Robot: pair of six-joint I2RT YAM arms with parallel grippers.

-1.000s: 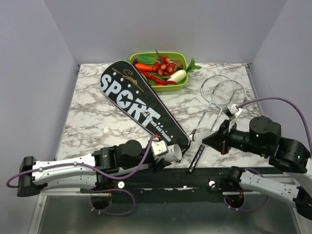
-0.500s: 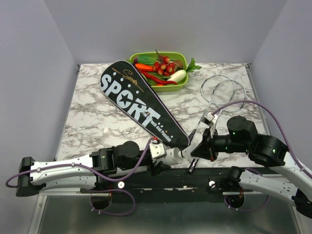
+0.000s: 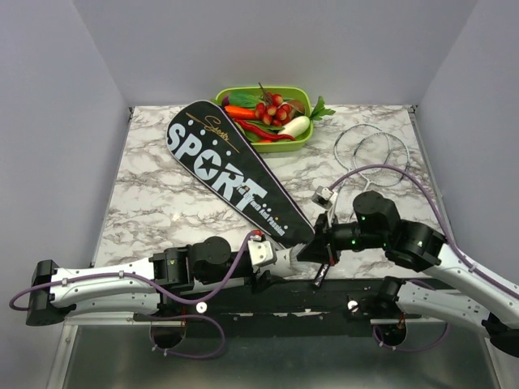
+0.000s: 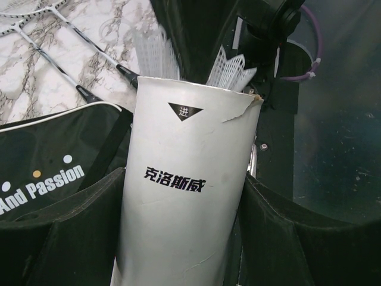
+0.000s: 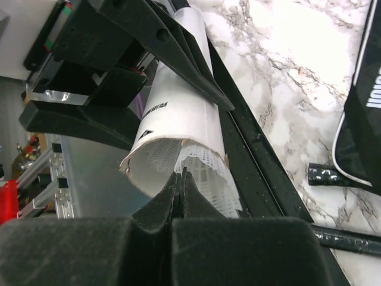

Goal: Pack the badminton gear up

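I am working in a robot lab's test cell. Bare lilac-grey walls box in the tabletop on its left, far and right sides, with nothing hung on them. The left arm and right arm are bolted to a black rail along the near edge, and purple cables loop off them. My right wrist camera catches slotted aluminium framing beyond the tabletop. What lies out looks like staged props: a sports bag just beside a green tray of toy vegetables.
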